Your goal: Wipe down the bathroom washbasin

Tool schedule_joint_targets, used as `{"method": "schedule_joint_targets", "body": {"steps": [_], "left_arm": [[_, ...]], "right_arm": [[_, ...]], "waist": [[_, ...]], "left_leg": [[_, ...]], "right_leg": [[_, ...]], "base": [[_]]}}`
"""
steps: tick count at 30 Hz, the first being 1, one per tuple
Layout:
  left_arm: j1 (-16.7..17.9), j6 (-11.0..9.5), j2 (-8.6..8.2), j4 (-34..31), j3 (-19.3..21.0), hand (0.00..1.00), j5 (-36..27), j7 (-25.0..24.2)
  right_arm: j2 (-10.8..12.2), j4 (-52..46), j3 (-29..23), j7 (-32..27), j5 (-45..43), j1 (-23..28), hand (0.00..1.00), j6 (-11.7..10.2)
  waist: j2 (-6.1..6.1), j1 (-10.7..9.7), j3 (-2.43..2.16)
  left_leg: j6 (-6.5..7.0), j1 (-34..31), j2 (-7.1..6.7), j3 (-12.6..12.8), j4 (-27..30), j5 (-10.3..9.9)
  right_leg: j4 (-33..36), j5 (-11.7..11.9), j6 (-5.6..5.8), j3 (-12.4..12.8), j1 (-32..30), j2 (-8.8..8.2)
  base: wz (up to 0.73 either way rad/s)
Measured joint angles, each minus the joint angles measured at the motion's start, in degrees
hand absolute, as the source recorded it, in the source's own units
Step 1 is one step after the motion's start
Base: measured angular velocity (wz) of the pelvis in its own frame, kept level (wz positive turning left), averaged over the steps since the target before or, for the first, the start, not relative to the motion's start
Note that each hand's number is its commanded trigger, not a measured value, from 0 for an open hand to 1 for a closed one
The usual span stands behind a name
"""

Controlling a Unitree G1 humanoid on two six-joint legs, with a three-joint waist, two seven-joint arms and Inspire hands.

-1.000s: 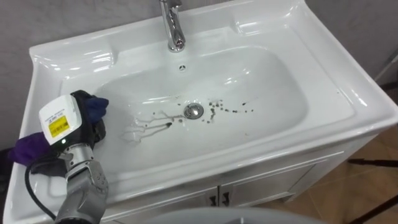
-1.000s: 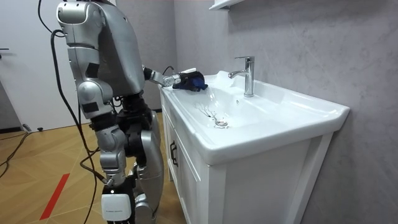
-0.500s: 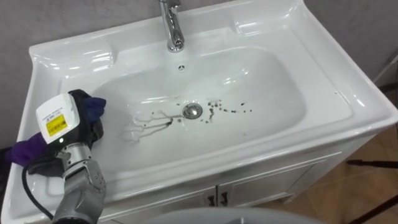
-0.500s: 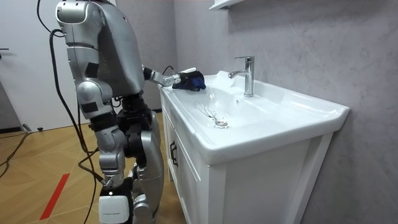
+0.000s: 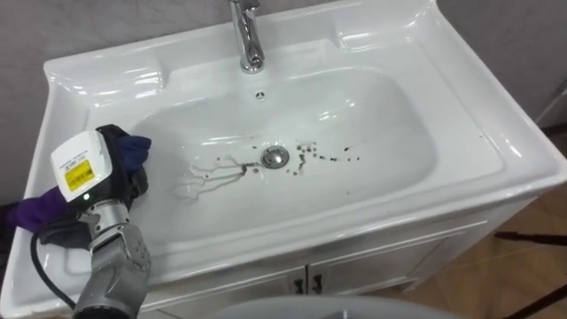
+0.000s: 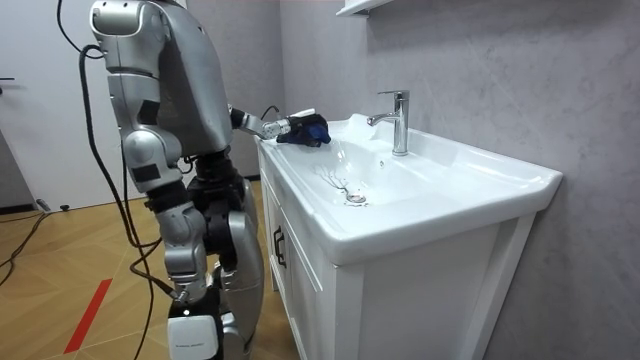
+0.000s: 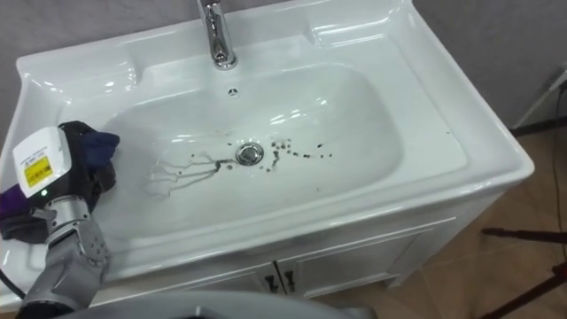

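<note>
The robot stands on a wooden floor [image 6: 60,250], close against the front of a white vanity cabinet [image 6: 410,300], with its head bent over the white basin [image 5: 496,133] set into it. Its left hand [image 5: 126,182] rests on the basin's left rim, where the rim slopes down into the bowl. The dark fingers curl downward and clasp a cloth [image 5: 133,149].

The cloth is bunched under and around the hand. A blue fold pokes out past the fingers toward the tap side, and a purple end trails back along the rim beneath the wrist. Hand and cloth sit at the very left edge of the bowl, well apart from the drain [image 5: 275,158].

The chrome tap [image 5: 249,40] stands upright at the middle of the back rim, with a small overflow hole [image 5: 260,95] just below it. Thin dark streaks [image 5: 213,173] run across the bowl floor between the hand and the drain. A scatter of dark specks [image 5: 321,158] lies just to the drain's right. In the room view the cloth shows as a blue bundle at the basin's far corner, on the side nearer the robot, against a grey wall [image 6: 500,60].
</note>
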Motion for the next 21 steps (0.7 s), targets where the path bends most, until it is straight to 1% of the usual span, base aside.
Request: {"method": "schedule_joint_targets", "body": {"steps": [3, 5, 6, 7, 10, 12, 14, 15, 16, 18, 20, 21], "left_arm": [[0.3, 0.2, -0.64, -3.4, 1.4, 1.0, 0.2, -1.9], [0.3, 0.2, -0.71, -5.0, 1.8, 1.0, 0.2, -3.1], [0.3, 0.2, -0.71, -6.1, 1.9, 1.0, 0.2, -3.9], [0.3, 0.2, -0.72, -6.6, 2.0, 1.0, 0.4, -4.1], [0.3, 0.2, -0.74, -8.9, 2.0, 1.0, 1.3, -5.1], [0.3, 0.2, -0.79, -9.2, 2.0, 1.0, 1.6, -5.5], [0.4, 1.0, -1.01, -10.6, 2.0, 1.0, 1.6, -6.8], [0.4, 1.5, -1.14, -11.8, 2.0, 1.0, 1.6, -7.9], [0.4, 1.6, -1.14, -12.1, 2.0, 1.0, 1.6, -8.1], [0.4, 1.6, -1.14, -12.9, 1.9, 1.0, 1.6, -8.7], [0.4, 1.6, -1.14, -13.5, 1.9, 1.0, 1.3, -8.8], [0.4, 1.3, -1.14, -13.8, 1.9, 1.0, 1.1, -8.8]], "right_arm": [[0.1, 0.1, 0.0, 0.0, 0.7, -0.4, 0.0, -1.1], [0.1, -0.1, 0.0, 0.1, 1.9, -0.5, 0.0, -1.3], [0.1, -0.1, 0.0, 0.5, 2.2, -0.4, 0.0, -1.9], [0.1, -0.1, 0.0, 0.6, 2.2, -0.4, 0.0, -2.0], [0.1, 0.0, 0.0, 1.0, 2.5, -0.9, 0.0, -2.7], [0.1, 0.0, 0.0, 1.0, 2.6, -1.0, 0.0, -3.2], [0.2, 0.5, 0.0, 1.0, 3.3, -1.3, 0.0, -3.9], [0.3, 0.8, 0.0, 1.0, 4.1, -1.5, 0.0, -4.4], [0.4, 1.0, 0.0, 1.0, 4.4, -1.5, 0.0, -4.6], [0.7, 1.5, 0.1, 1.0, 5.0, -1.8, 0.0, -5.5], [0.8, 2.0, 0.2, 1.0, 6.6, -1.9, 0.0, -6.0], [0.9, 2.3, 0.3, 1.0, 7.4, -2.1, 0.0, -6.4]], "waist": [[-0.44, 0.3, 0.27], [-0.74, 0.9, 0.5], [-0.96, 1.4, 0.71], [-1.06, 1.6, 0.82], [-1.7, 1.8, 1.14], [-1.71, 1.8, 1.16], [-1.69, 1.7, 1.19], [-1.7, 1.6, 1.32], [-1.7, 1.6, 1.38], [-1.76, 1.3, 1.69], [-1.82, 1.2, 1.78], [-1.76, 1.0, 1.92]], "left_leg": [[0.0, -0.8, 0.03, -0.5, 0.6, 0.0], [-0.01, -1.5, 0.04, -0.6, 0.9, 0.0], [-0.02, -1.8, 0.07, -0.7, 1.0, 0.0], [-0.02, -1.9, 0.06, -1.0, 1.1, 0.0], [-0.03, -2.8, 0.06, -1.8, 1.3, 0.0], [-0.03, -2.8, 0.06, -2.2, 1.3, 0.0], [-0.04, -2.8, 0.07, -2.8, 1.4, 0.0], [-0.04, -3.0, 0.08, -2.9, 1.5, 0.0], [-0.04, -3.2, 0.08, -2.9, 1.6, 0.0], [-0.05, -3.8, 0.05, -3.4, 2.1, 0.0], [-0.05, -4.3, 0.05, -3.7, 2.6, 0.0], [-0.05, -4.4, 0.06, -4.0, 2.7, 0.0]], "right_leg": [[-0.2, -0.1, -0.15, -0.4, -0.2, -0.03], [-0.3, -0.2, -0.19, -0.5, -0.7, -0.04], [-0.3, -0.2, -0.21, -0.5, -0.9, -0.03], [-0.3, -0.2, -0.22, -0.6, -0.9, -0.03], [-0.3, -0.2, -0.24, -1.8, -1.2, -0.15], [-0.3, -0.2, -0.24, -2.2, -0.9, -0.16], [-0.4, -0.2, -0.25, -2.7, -0.7, -0.17], [-0.6, -0.2, -0.26, -2.9, -0.6, -0.2], [-0.8, -0.2, -0.27, -2.9, -0.6, -0.2], [-1.0, -0.2, -0.29, -3.5, -0.6, -0.31], [-1.0, -0.2, -0.29, -3.7, -0.6, -0.33], [-1.0, -0.2, -0.29, -3.9, -0.7, -0.32]], "base": [[0.09], [0.03], [0.0], [0.07], [0.17], [0.12], [0.12], [0.07], [0.07], [0.12], [0.11], [0.11]]}}
